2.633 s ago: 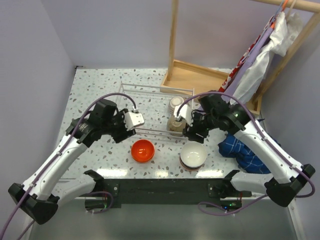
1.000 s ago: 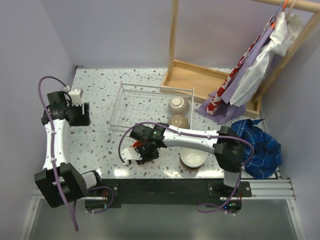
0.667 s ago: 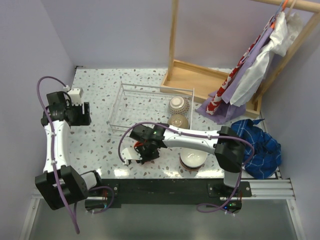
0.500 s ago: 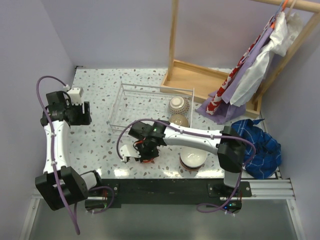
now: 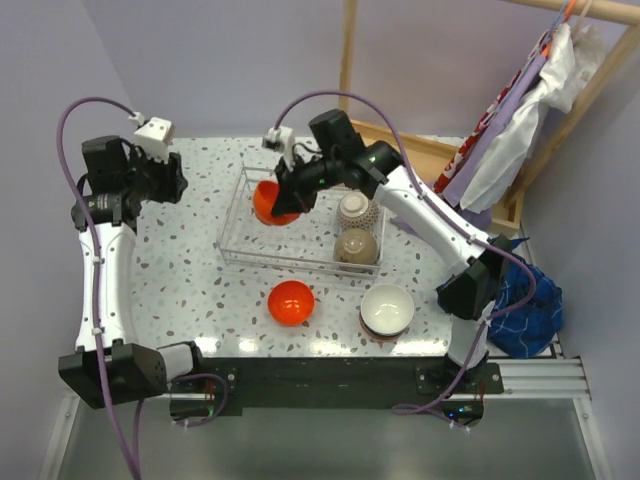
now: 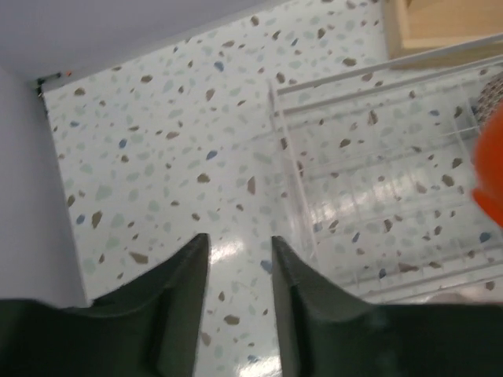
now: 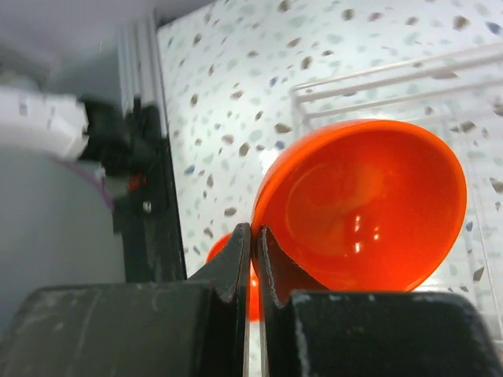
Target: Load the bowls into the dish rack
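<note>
Right gripper, pinching the rim of the orange bowl above the left end of the dish rack, should lower it inside the wires before releasing; left gripper spread, empty.

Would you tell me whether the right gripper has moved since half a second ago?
Yes. The right gripper has gone from the near side of the dish rack to above its left part, gripping an orange bowl.
</note>
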Motion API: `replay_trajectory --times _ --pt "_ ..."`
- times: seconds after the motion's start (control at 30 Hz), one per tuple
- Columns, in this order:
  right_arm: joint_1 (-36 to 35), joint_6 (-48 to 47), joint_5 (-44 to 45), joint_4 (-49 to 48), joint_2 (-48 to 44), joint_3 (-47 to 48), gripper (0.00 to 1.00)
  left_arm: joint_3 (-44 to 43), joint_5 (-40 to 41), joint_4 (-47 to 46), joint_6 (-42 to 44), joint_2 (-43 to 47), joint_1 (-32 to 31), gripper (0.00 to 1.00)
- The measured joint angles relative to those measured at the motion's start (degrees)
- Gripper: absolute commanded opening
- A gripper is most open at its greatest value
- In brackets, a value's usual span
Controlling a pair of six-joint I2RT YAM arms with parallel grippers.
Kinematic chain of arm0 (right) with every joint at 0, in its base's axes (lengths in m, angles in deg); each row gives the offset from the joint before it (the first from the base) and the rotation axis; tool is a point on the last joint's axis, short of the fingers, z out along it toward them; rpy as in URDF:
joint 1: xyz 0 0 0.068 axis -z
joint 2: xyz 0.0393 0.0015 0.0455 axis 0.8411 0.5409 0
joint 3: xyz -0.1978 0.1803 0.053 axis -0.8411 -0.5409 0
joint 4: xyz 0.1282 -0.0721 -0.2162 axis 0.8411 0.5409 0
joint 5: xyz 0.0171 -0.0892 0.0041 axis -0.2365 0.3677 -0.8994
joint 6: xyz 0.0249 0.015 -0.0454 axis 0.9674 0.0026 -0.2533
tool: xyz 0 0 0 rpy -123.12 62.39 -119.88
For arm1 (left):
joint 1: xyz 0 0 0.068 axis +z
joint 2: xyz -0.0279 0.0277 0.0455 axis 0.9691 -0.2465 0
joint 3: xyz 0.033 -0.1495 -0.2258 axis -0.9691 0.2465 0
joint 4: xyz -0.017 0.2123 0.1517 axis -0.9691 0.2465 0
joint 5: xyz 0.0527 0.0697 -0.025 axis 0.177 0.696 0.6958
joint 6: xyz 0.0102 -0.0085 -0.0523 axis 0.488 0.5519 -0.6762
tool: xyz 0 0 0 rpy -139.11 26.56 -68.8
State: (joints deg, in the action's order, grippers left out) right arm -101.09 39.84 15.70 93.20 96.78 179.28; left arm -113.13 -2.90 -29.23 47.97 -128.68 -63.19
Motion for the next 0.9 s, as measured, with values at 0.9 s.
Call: replay_trajectory --times 0.9 --pt "12.85 72.3 8.0 -73.92 20.44 -22.75 0.0 -3.39 2.82 -12.35 1.36 -15.47 -21.77 0.0"
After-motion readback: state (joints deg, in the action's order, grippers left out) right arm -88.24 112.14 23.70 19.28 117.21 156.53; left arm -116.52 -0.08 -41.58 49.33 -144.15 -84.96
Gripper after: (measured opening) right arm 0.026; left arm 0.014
